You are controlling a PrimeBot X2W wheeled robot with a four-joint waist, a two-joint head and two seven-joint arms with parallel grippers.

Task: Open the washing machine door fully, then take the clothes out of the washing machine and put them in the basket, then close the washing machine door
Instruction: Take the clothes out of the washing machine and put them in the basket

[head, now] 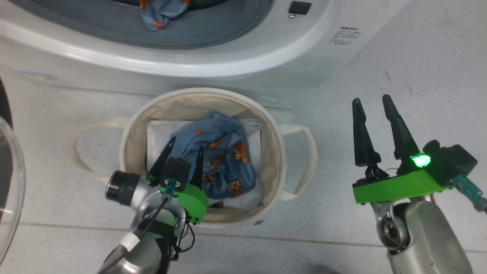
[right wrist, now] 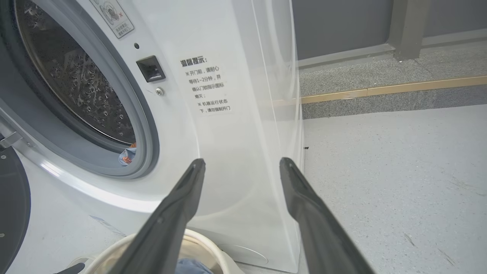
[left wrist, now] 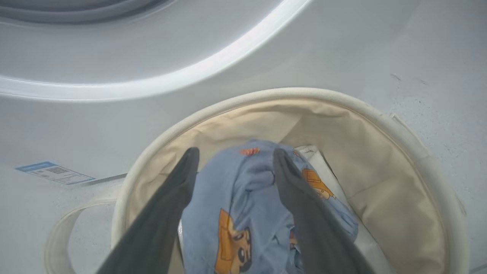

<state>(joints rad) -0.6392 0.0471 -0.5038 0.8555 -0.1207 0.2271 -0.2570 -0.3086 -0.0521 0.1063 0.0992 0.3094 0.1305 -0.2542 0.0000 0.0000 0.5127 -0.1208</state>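
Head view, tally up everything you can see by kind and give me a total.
washing machine: 1
washing machine door: 1
basket: 1
clothes: 2 blue printed pieces, one in the basket, one at the drum mouth
white sheet: 1
grippers: 2, left gripper and right gripper
Total: 8

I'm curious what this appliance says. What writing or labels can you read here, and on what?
"温馨提示:" on the washing machine front.
"※开门前,请耐心等待1-2分钟,并确认门锁指示图标熄灭;" below it.
"※机器运行状态下,请勿强制开门" below that.
Warning sticker above: too small.
Blue label low on the front: too small.
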